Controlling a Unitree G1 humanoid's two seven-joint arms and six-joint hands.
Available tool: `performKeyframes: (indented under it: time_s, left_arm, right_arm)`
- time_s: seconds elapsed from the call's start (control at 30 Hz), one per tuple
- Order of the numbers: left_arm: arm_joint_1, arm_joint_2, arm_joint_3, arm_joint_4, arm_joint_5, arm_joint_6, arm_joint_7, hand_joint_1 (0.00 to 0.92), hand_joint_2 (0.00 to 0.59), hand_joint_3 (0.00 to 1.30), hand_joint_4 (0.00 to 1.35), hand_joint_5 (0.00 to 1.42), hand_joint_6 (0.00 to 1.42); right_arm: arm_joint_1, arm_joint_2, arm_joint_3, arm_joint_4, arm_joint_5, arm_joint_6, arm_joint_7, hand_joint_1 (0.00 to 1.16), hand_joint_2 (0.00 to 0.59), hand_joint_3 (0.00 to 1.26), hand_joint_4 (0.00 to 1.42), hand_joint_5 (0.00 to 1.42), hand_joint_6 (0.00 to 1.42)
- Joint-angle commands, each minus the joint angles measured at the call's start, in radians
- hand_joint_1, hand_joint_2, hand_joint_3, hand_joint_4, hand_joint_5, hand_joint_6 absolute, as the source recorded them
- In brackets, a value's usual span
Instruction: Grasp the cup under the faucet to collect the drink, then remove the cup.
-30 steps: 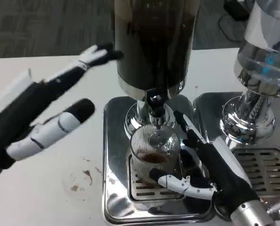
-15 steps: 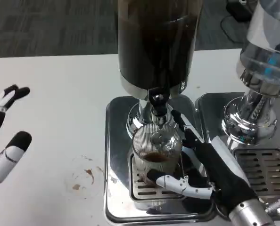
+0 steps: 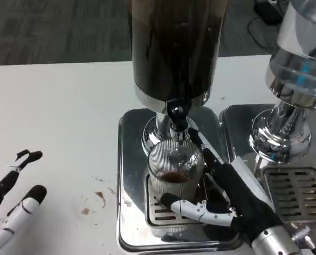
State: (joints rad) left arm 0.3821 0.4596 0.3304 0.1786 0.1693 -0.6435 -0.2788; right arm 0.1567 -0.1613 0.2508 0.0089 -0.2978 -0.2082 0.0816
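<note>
— Where is the cup (image 3: 175,171)?
— Under the faucet (image 3: 177,121), on the tray's (image 3: 130,159) grate; my right hand (image 3: 230,199) is open around it.
— Room?
— Bare table (image 3: 67,117) leftward; my left hand (image 3: 11,207) spread. One cup, two dispensers.

Pretty tight around the cup (image 3: 175,172): the faucet (image 3: 176,121) sits right over its rim, dispenser column (image 3: 159,133) right behind, and my right hand (image 3: 227,199) fills the right side. Second dispenser (image 3: 288,117) crowds further right. Wide open table (image 3: 67,117) on the left.
</note>
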Motion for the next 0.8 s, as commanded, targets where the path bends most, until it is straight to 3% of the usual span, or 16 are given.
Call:
performKeyframes:
  time_s: [0.03,0.43,0.8]
  left_arm:
    - [-0.003,0.025,-0.015,0.010,0.006,-0.009,0.020,0.000,0.228,0.14,0.00,0.00,0.00]
    - [0.011,0.046,-0.019,0.009,-0.013,-0.009,0.017,0.000,0.227,0.15,0.00,0.00,0.00]
    - [0.021,0.056,-0.015,0.006,-0.020,-0.009,0.017,0.000,0.227,0.17,0.00,0.01,0.00]
  right_arm:
    - [-0.012,0.016,0.005,0.028,0.009,-0.022,-0.011,0.74,0.134,0.00,0.00,0.02,0.19]
    - [-0.018,0.036,0.013,0.061,0.020,-0.041,-0.020,0.76,0.130,0.00,0.03,0.11,0.30]
    - [-0.027,0.065,0.016,0.114,0.024,-0.062,-0.055,0.84,0.128,0.05,0.19,0.30,0.47]
